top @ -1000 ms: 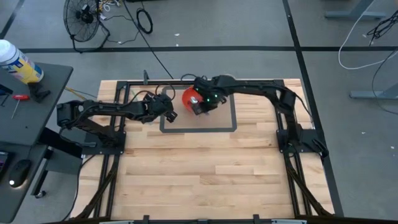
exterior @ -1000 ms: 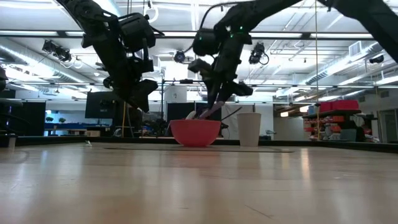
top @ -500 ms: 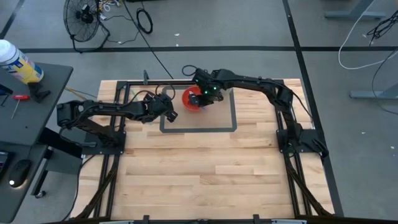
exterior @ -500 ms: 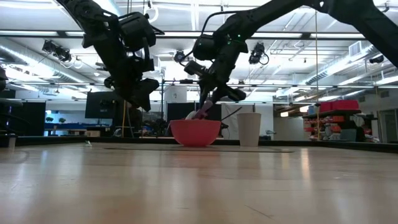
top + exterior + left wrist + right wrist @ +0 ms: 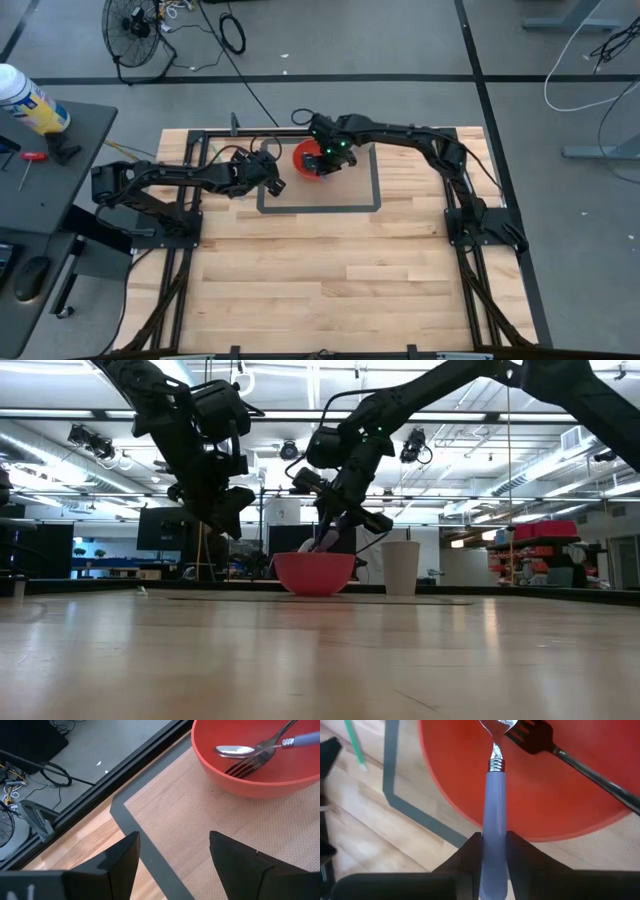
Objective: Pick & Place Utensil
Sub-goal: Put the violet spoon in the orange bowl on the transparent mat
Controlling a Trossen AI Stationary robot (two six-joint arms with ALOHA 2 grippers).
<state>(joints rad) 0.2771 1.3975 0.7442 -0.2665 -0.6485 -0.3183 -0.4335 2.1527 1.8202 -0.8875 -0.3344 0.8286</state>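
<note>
Fingers of the left gripper (image 5: 172,857) stand apart, empty, hovering beside the red bowl (image 5: 306,160). Over the bowl, the right gripper (image 5: 493,851) is clamped on the spoon (image 5: 494,795); lifting could snag the fork (image 5: 570,757) and tip the bowl.

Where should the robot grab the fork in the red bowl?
Best guess: by its bare handle, coming from above. The fork's tines lie low in the bowl under the spoon, while the handle slants up over the rim. The right gripper is busy holding the spoon; the left gripper is open nearby.
</note>
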